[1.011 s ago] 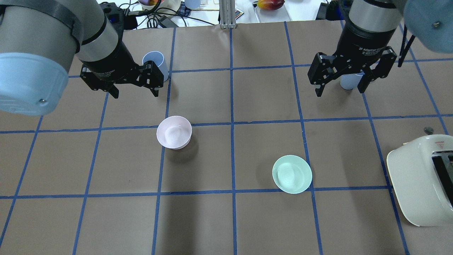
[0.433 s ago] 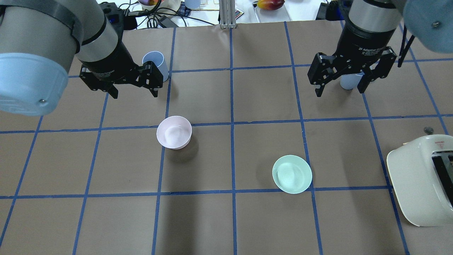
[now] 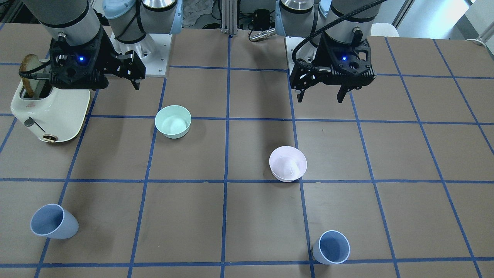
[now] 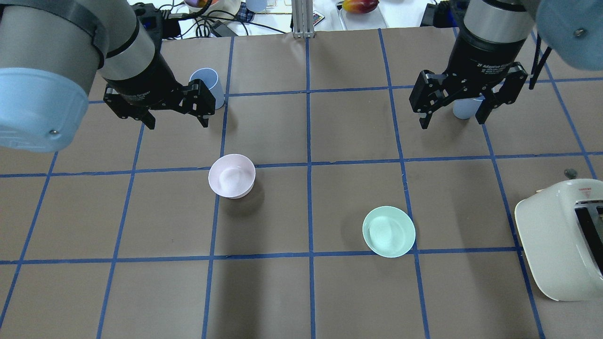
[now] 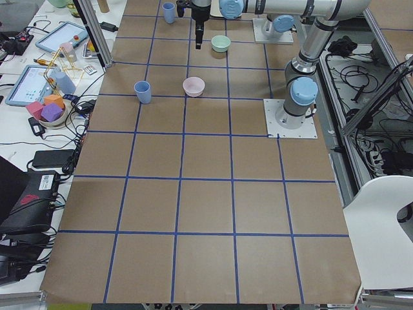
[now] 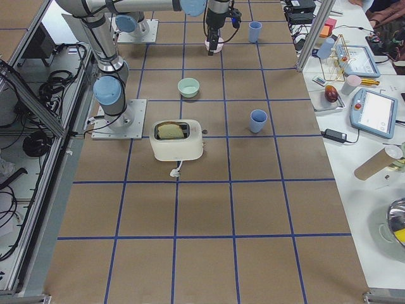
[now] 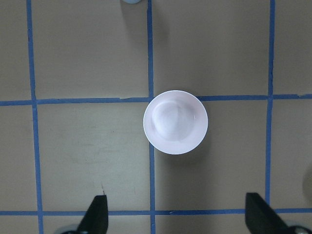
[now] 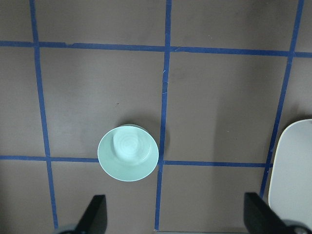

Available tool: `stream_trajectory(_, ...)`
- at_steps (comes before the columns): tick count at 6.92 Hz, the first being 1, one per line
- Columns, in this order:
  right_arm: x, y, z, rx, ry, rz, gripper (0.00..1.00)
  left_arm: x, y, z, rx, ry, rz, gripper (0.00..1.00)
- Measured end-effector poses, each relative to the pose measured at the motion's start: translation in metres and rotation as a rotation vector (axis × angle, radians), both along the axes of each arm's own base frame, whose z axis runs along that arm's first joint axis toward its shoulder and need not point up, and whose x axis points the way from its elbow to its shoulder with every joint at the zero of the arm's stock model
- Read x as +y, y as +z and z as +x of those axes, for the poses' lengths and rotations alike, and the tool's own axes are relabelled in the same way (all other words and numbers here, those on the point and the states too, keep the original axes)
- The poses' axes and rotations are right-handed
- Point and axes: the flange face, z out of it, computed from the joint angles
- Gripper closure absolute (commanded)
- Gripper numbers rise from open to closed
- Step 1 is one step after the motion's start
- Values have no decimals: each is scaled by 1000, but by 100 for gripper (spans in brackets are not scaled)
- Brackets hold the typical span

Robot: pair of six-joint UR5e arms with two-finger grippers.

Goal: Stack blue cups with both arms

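Observation:
Two pale blue cups stand upright on the brown table. One [image 4: 207, 81] stands at the far left, partly behind my left gripper; it also shows in the front view [image 3: 331, 247]. The other [image 4: 463, 111] stands at the far right, mostly hidden behind my right gripper; it also shows in the front view [image 3: 52, 222]. My left gripper [image 4: 178, 125] hangs open and empty above the table, nearer the robot than its cup. My right gripper [image 4: 452, 123] hangs open and empty, also short of its cup. The wrist views look down past open fingertips [image 7: 96, 215] [image 8: 95, 209].
A pale pink bowl [image 4: 232, 175] sits left of centre, under the left wrist camera [image 7: 175, 122]. A mint-green bowl [image 4: 388, 231] sits right of centre, also in the right wrist view [image 8: 128, 152]. A cream toaster [image 4: 560, 240] stands at the right edge. Cables and clutter lie past the far edge.
My left arm has barely moved. My right arm, the cups and the bowls have not moved.

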Motion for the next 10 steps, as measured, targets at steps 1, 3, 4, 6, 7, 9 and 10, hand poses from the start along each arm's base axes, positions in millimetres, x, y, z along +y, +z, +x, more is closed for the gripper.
stream_trajectory(1, -1, 0, -1, -3, -1, -6, 0, -13, -1, 1, -1, 4, 5, 0)
stream_trajectory(3, -12, -5, -9, -5, 7, -11, 0, -87, 0, -3, -2, 1, 0, 0)
stream_trajectory(4, -20, -8, -16, -11, 23, -31, 0, -138, -19, -3, -2, -8, -6, 0)
stream_trajectory(6, -38, -16, -29, -10, 25, -60, 0, -225, -72, 11, -4, -14, -29, 0)
stream_trajectory(7, -44, -22, -35, -7, 13, -61, 0, -254, -103, 19, -6, -19, -28, 0)
stream_trajectory(9, -68, -37, -61, -1, -26, -78, 0, -290, -170, 24, -9, -26, -14, 7)
stream_trajectory(10, -87, -50, -77, 6, -46, -97, 0, -297, -191, 24, -9, -28, -4, 24)
